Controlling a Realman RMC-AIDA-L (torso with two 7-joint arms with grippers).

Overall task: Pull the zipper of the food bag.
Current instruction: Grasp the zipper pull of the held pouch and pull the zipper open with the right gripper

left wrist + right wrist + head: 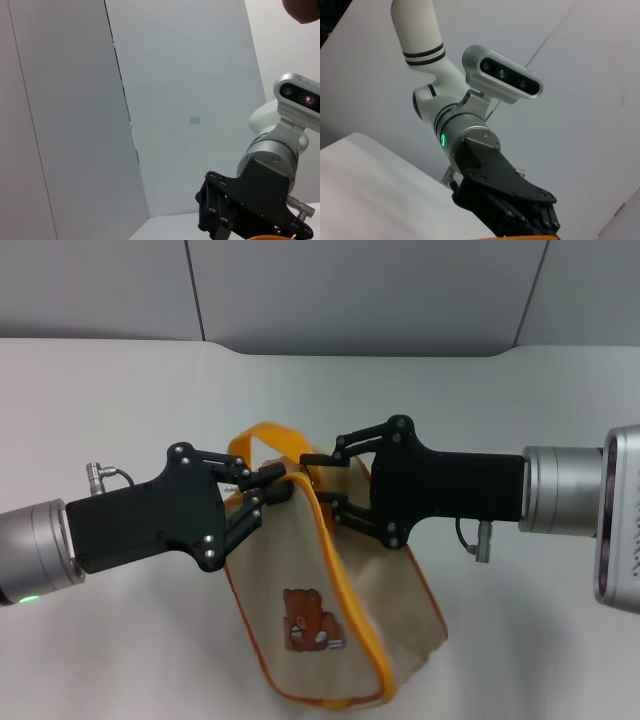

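The beige food bag (290, 560) with orange piping and a brown bear patch (310, 623) lies tilted on the white table, its orange strap handle (262, 434) arching at the top. My left gripper (272, 486) comes in from the left and is pinched shut on the orange-edged zip track at the bag's top rim. The silver pull tab is by my right gripper's open fingertips. My right gripper (320, 481) comes in from the right, its fingers straddling and pressing the bag's top end. The left wrist view shows the right gripper's body (250, 210). The right wrist view shows the left gripper's body (505, 200).
The white table (100, 410) runs back to a grey panelled wall (350, 290). Both arms meet over the middle of the table.
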